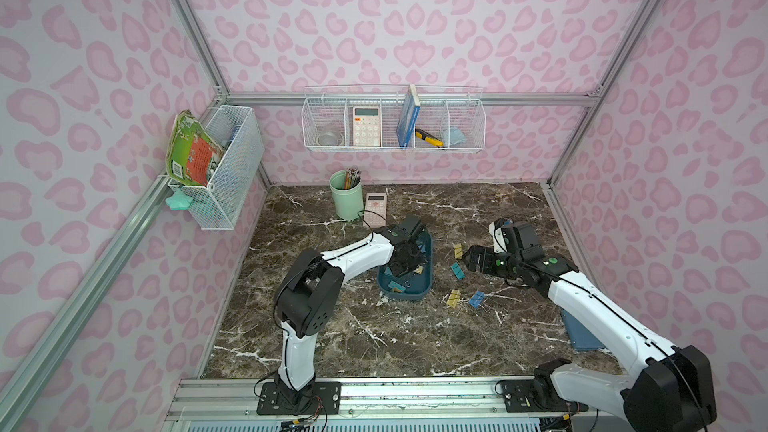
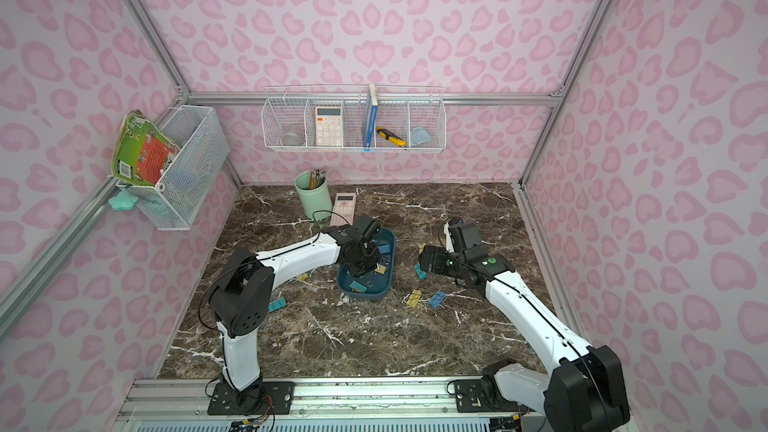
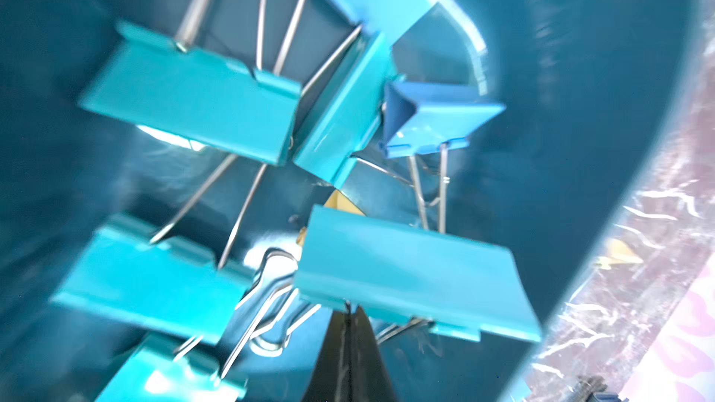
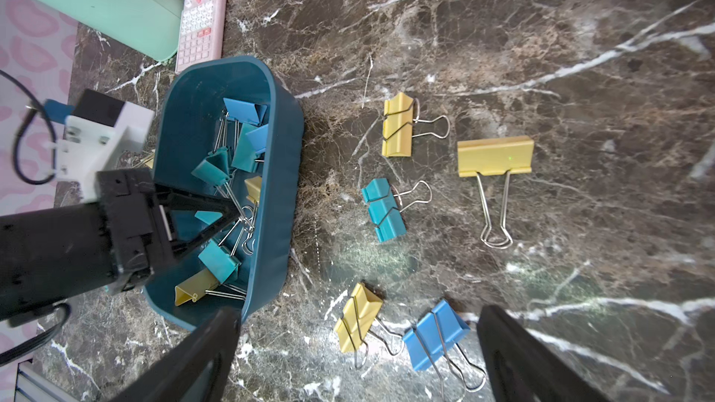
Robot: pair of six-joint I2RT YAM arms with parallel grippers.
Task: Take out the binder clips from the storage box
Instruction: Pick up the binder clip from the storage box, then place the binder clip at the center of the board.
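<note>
- Far left on the marble table (image 2: 374, 347), a teal clip (image 2: 276, 304) and a yellow clip (image 2: 302, 277) lie beside the left arm, outside the storage box (image 1: 415, 295)
- The storage box sits near the middle of the table, just in front of a mint cup (image 1: 347, 201) and a pink calculator (image 1: 375, 209); a heap of binder clips (image 4: 216, 172) lies inside, mostly teal, with some blue and yellow
- The left gripper (image 4: 236, 211) reaches down into the box; its jaws are pressed together, with the tips among the wire handles at the edge of a teal one; whether they pinch a handle, I cannot tell
- Right of the box, five loose clips (image 4: 383, 210) lie on bare marble, none touching another; three are yellow, one teal, one blue
- Furthest right, the right gripper (image 1: 467, 260) hovers above those loose clips; its jaws are spread wide, holding nothing
</note>
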